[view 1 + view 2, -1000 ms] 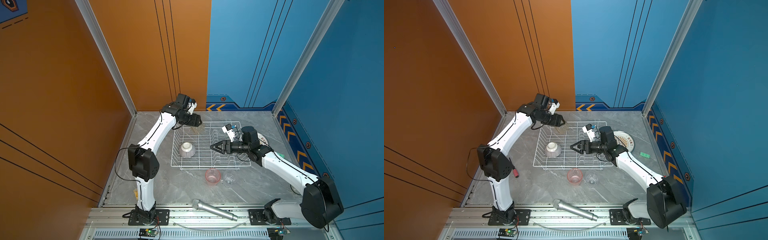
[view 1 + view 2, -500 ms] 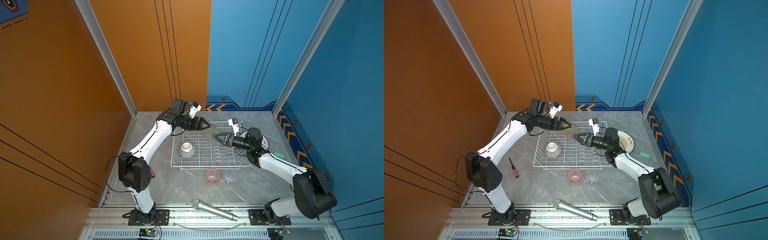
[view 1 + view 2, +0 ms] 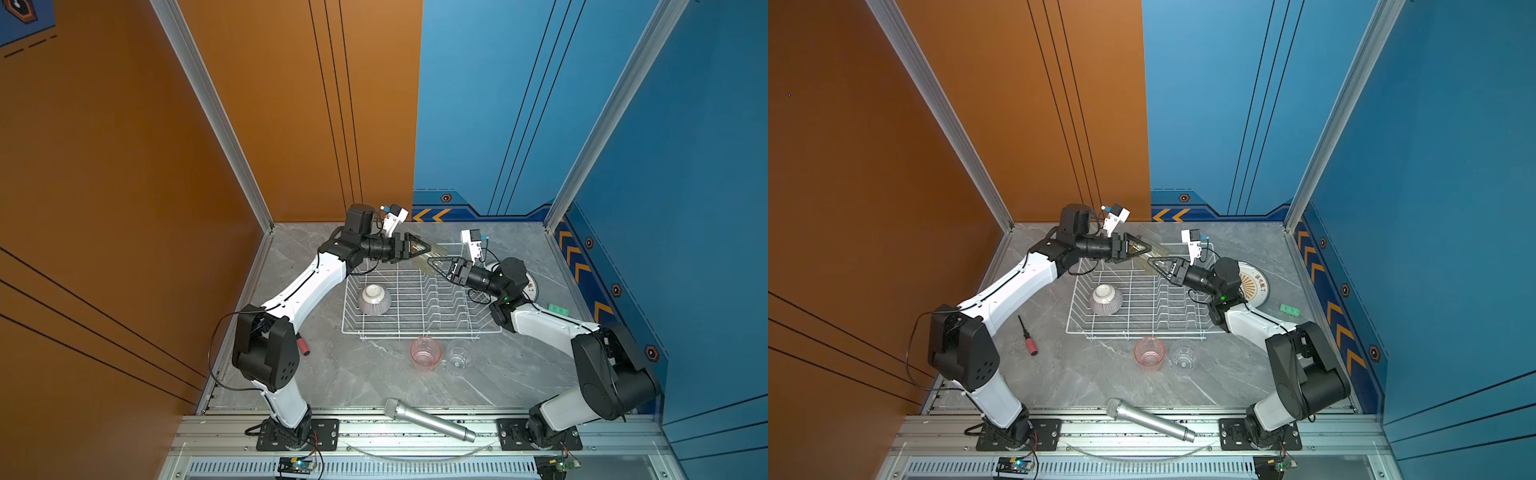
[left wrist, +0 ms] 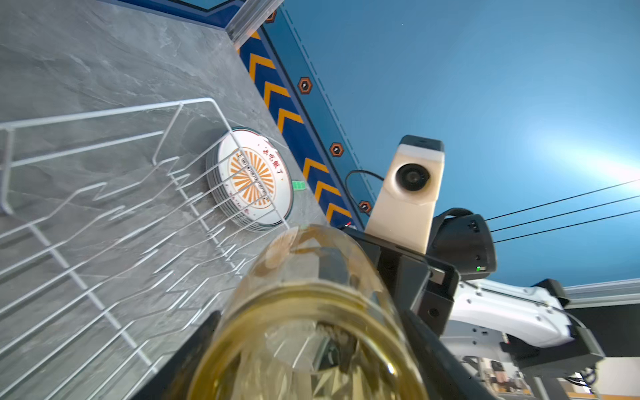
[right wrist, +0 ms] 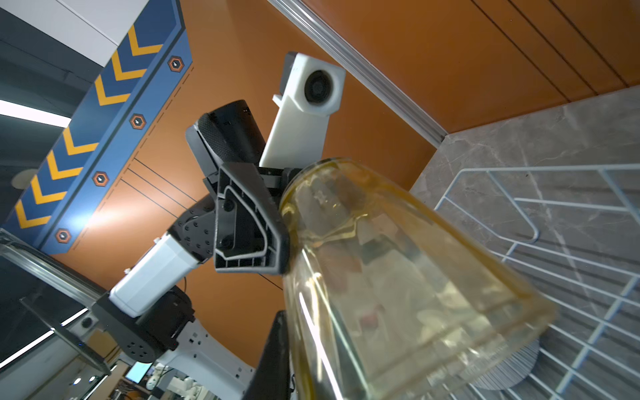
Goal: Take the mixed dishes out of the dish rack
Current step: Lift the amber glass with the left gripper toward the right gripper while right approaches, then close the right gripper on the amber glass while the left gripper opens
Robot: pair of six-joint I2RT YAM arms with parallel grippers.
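A yellow tumbler (image 3: 433, 254) (image 3: 1153, 253) hangs on its side above the far edge of the dish rack (image 3: 415, 331), between both grippers. My left gripper (image 3: 419, 249) is shut on its base end, one finger (image 4: 199, 349) on each side. My right gripper (image 3: 434, 263) is shut on the wall at its rim, with one finger (image 5: 277, 349) outside the glass (image 5: 398, 277). In the rack a striped bowl (image 3: 374, 299) lies upside down. A pink tumbler (image 3: 426, 353) and a clear tumbler (image 3: 459, 354) stand in front of the rack. A stack of plates (image 3: 1255, 286) (image 4: 252, 180) lies right of it.
A silver microphone (image 3: 428, 419) lies near the front rail. A red-handled screwdriver (image 3: 1027, 337) sits left of the rack by the left arm. A small green block (image 3: 558, 309) lies near the right wall. Upright prongs fill the rack's right half.
My left arm carried the yellow tumbler rightward from the rack's far left corner. My right gripper rose to meet it and went from open to shut on its rim.
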